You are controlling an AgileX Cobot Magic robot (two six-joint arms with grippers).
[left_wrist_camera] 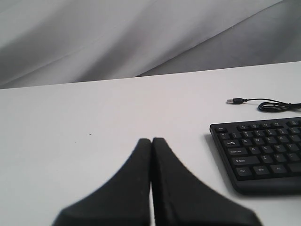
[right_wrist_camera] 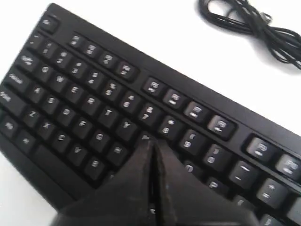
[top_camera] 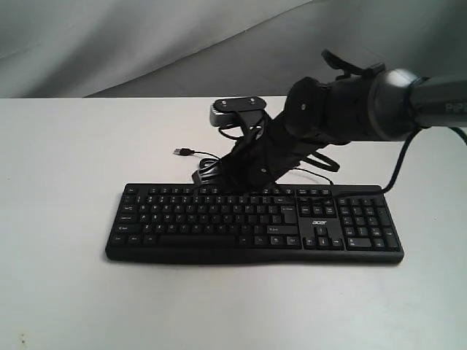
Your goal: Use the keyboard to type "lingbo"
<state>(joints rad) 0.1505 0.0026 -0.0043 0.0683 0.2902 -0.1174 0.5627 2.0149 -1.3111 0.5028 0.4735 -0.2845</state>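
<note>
White table [top_camera: 58,146], grey draped backdrop [top_camera: 146,44] behind it.

Keyboard [top_camera: 219,219] lies flat directly under the right gripper [right_wrist_camera: 151,141]. Its long axis runs side to side across the exterior view, with the number pad at the right end and the acer logo [top_camera: 321,222] beside it. The legends read upright from the camera side. The right arm [top_camera: 350,106] covers the middle of the function row in the exterior view. The right wrist view cuts off the number-pad end.

Right gripper: fingers pressed together, nothing between them. Tips sit over the letter row just below the 7 and 8 keys. The key under them is hidden, so its legend cannot be read, and contact cannot be confirmed. In the exterior view the gripper is lost in the arm's dark mass, below the wrist camera [top_camera: 237,109].

Left gripper [left_wrist_camera: 151,140]: fingers together, empty, over bare table. The keyboard's Esc end [left_wrist_camera: 263,150] is ahead of it and off to the side, well apart. The rest is cut off by the frame.

Thin black cable [top_camera: 208,157] loops loose just beyond the keyboard's far edge, past the right gripper. Part of it is hidden behind the arm.

USB plug [top_camera: 182,152] lies free on the table, unconnected.
</note>
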